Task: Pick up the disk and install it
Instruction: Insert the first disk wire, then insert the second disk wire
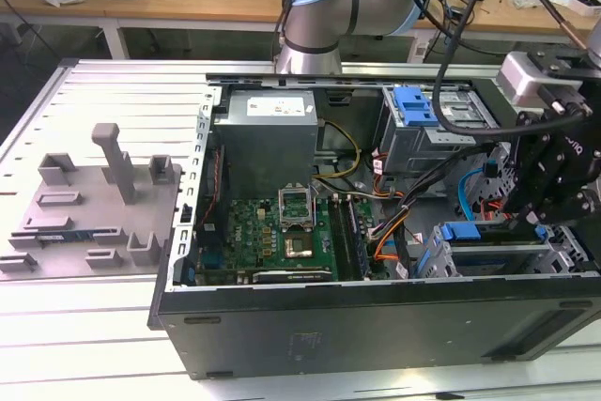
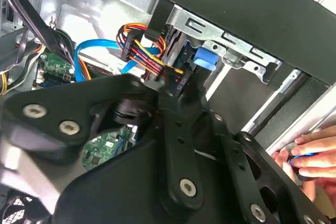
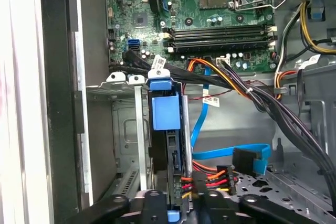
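Open black desktop computer case (image 1: pixel 376 326) lies on its side on a ribbed aluminium surface (image 1: pixel 103 91); this case is the landmark.

Inside the case, at the corner toward the exterior view's right and near its black front wall, sits a grey metal drive cage (image 1: pixel 488 255). The disk, a flat drive body in a bright blue plastic carrier bracket (image 1: pixel 462 231), stands on edge in a slot of that cage; the first wrist view shows the blue bracket tab (image 3: pixel 163 111) between the cage's metal rails.

The black end effector (image 1: pixel 549 180) hangs directly over the cage, its linkages (image 3: pixel 168 203) at the near end of the disk. The fingers are apart; cannot tell whether they are opening or clamped on the disk.

A red, orange and yellow power cable bundle (image 3: pixel 207 179) and a flat light-blue data cable (image 3: pixel 226 153) run just beside the disk. Green motherboard (image 1: pixel 282 232) fills the case's middle; grey metal power supply box (image 1: pixel 268 143) sits behind it.

A person's hand (image 2: pixel 310 156) is held away from the case, beyond its near side, pinching something small and blue.

A grey plastic fixture block (image 1: pixel 94 204) lies on the surface outside the case, toward the exterior view's left.
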Action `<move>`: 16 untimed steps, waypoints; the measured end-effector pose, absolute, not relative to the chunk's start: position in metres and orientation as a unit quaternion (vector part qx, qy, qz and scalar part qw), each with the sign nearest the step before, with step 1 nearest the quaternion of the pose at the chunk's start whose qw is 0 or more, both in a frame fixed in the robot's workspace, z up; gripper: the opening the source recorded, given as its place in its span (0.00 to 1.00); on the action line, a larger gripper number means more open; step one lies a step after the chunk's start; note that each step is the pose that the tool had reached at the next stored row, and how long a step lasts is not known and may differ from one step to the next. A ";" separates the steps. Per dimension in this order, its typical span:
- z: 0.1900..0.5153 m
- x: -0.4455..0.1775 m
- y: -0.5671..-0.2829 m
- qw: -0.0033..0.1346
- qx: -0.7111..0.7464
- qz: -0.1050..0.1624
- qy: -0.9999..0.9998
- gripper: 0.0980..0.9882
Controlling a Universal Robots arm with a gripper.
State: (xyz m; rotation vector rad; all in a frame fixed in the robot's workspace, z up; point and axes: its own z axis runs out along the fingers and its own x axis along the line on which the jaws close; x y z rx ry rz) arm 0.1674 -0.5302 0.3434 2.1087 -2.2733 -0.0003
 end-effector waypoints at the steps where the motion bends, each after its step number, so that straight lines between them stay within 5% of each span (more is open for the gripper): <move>1: 0.347 0.167 -0.530 0.020 0.680 0.000 -0.733 0.30; 16: 0.357 0.168 -0.530 0.020 0.680 0.000 -0.733 0.30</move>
